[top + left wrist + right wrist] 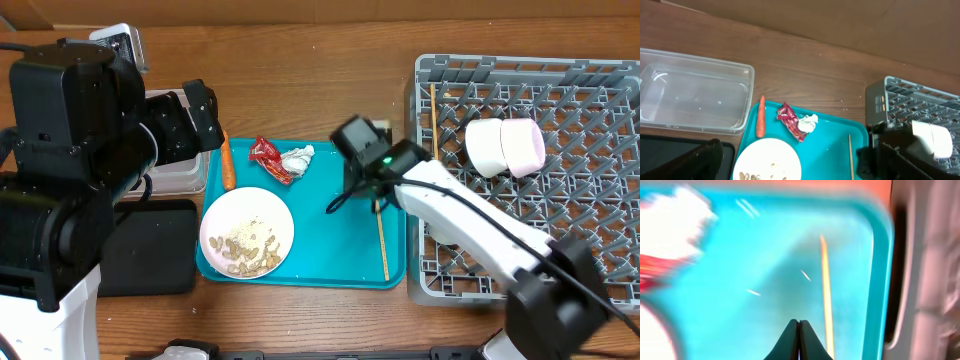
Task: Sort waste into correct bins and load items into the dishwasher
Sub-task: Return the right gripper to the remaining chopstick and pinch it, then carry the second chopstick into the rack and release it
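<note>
On the teal tray (320,235) lie a white plate (247,232) with beige food bits (245,255), an orange carrot (227,163), a red wrapper (268,158), a white tissue (298,158) and one chopstick (382,245). My right gripper (798,330) is shut and empty, low over the tray just left of that chopstick (826,290). My left gripper (790,167) is open and empty above the clear tub (690,100). The grey dish rack (560,250) holds a white bowl (487,147), a pink bowl (528,148) and the other chopstick (433,120). The cup is partly hidden under my right arm.
The black tray (150,250) lies in front of the clear tub (185,175), left of the teal tray. The right arm (470,215) stretches over the rack's front left corner. Bare wooden table lies behind the tray.
</note>
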Action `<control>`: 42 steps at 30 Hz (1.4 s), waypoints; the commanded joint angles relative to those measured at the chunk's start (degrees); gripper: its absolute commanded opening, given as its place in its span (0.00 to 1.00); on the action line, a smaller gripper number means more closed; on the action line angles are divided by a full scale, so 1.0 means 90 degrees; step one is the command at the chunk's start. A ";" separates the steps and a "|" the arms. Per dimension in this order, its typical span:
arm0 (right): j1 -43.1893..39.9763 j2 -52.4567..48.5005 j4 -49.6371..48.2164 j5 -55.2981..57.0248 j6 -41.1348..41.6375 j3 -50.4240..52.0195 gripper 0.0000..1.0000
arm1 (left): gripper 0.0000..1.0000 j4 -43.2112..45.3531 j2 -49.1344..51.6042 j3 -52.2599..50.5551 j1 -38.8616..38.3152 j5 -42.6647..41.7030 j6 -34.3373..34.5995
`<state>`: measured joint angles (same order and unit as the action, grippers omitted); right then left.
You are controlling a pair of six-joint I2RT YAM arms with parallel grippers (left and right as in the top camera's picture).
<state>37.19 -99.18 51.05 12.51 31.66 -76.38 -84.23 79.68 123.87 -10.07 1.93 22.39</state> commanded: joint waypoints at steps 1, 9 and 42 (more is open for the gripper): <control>-0.0233 0.0743 0.0092 0.1032 -0.0571 -0.0753 0.04 | 1.00 0.0022 0.0022 0.0034 0.0034 0.0000 0.0087; -0.1355 0.0833 0.0221 -0.0748 -0.1736 -0.0942 0.09 | 1.00 0.0022 0.0022 0.0034 0.0034 0.0000 0.0085; -0.0328 -0.1003 0.0024 -0.0668 -0.1324 0.0619 0.04 | 1.00 0.0022 0.0022 0.0034 0.0034 -0.0002 0.0085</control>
<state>34.13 -108.51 48.66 6.22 20.51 -68.23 -84.20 79.68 123.87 -10.07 1.93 22.39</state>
